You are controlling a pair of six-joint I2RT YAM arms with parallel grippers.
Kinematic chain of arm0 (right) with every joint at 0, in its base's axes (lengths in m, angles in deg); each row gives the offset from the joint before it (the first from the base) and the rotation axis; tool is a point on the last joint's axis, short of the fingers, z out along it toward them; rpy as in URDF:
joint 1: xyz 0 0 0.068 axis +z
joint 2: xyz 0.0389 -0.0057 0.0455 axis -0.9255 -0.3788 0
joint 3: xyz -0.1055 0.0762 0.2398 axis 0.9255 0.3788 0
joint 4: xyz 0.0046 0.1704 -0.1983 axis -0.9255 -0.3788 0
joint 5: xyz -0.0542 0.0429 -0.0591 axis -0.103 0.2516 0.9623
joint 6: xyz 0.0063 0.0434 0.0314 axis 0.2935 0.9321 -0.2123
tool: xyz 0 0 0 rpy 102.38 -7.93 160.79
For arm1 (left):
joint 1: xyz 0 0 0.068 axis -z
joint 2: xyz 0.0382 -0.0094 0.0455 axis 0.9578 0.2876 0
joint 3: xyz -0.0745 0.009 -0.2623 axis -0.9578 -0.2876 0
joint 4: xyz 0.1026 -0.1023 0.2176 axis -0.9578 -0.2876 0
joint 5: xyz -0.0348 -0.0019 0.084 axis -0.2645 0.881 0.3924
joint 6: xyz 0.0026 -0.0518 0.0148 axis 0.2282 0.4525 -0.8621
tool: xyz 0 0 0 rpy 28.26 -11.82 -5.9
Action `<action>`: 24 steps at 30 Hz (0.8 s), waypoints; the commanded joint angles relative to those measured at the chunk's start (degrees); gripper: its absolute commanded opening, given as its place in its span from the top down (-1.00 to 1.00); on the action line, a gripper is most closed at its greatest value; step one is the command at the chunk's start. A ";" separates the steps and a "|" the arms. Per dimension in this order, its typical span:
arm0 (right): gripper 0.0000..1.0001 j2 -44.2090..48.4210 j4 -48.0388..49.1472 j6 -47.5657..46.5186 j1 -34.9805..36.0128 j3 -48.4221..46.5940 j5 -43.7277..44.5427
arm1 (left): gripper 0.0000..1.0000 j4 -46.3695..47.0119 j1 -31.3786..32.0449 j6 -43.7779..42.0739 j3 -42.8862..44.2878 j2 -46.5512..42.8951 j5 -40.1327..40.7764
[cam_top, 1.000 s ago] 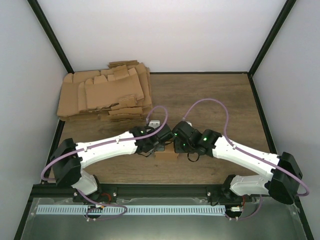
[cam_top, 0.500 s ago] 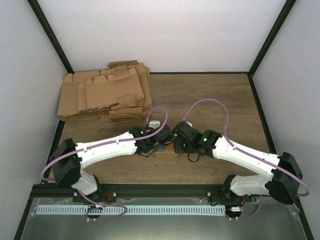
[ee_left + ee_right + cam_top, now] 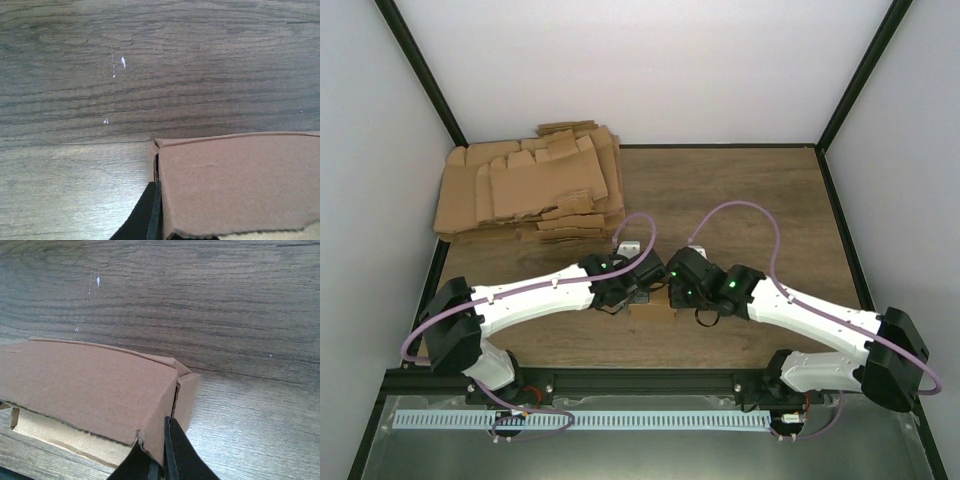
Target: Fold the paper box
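Note:
The paper box is a small brown carton on the wooden table, between my two wrists near the front edge. In the left wrist view the box fills the lower right. One black finger of my left gripper lies against the box's left end wall; the other finger is hidden behind the top panel. In the right wrist view the box lies lower left, its open side showing pale inside. My right gripper pinches the box's right end wall between its two fingers.
A big untidy pile of flat cardboard blanks lies at the back left of the table. Black frame posts and white walls enclose the table. Purple cables loop above both wrists.
My right arm has barely moved. The box and my left arm have barely moved.

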 commanded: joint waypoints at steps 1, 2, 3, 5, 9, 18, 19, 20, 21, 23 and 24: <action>0.99 -3.71 -7.25 2.09 3.75 6.67 -2.26 | 0.93 -3.75 -0.23 -0.61 -3.32 3.26 -6.52; 0.99 -3.92 -6.80 2.25 4.02 6.76 -2.18 | 0.93 -3.62 -0.25 -0.85 -3.59 3.18 -6.77; 0.99 -4.37 -6.47 2.43 4.67 6.82 -1.85 | 0.93 -3.61 -0.26 -0.98 -3.87 3.09 -6.93; 0.99 -5.40 -6.63 2.86 5.00 6.60 -1.32 | 0.93 -3.44 -0.22 -1.35 -4.22 3.12 -7.19; 0.99 -6.08 -6.22 3.10 5.16 6.78 -0.56 | 0.93 -4.02 -0.24 -1.91 -4.77 3.26 -6.57; 0.99 -3.86 -5.25 3.33 5.19 6.91 1.42 | 0.93 -1.79 -0.08 -0.89 -7.36 1.86 -7.48; 0.99 -3.70 -4.80 2.97 5.19 7.11 1.21 | 0.92 -1.26 0.03 -0.21 -7.77 1.89 -7.39; 0.99 -3.17 -4.02 2.53 5.20 7.45 0.87 | 0.91 -0.99 0.11 0.60 -8.07 1.85 -7.02; 0.98 -2.38 -2.84 2.12 5.16 8.03 0.56 | 0.89 -0.68 0.20 1.50 -8.41 1.77 -6.46; 0.97 -0.45 -0.46 1.66 5.18 9.47 -0.07 | 0.80 0.45 0.66 2.69 -8.68 1.08 -5.97; 0.94 0.58 0.48 1.54 5.13 10.01 -0.27 | 0.75 0.83 0.79 2.96 -8.57 0.40 -5.70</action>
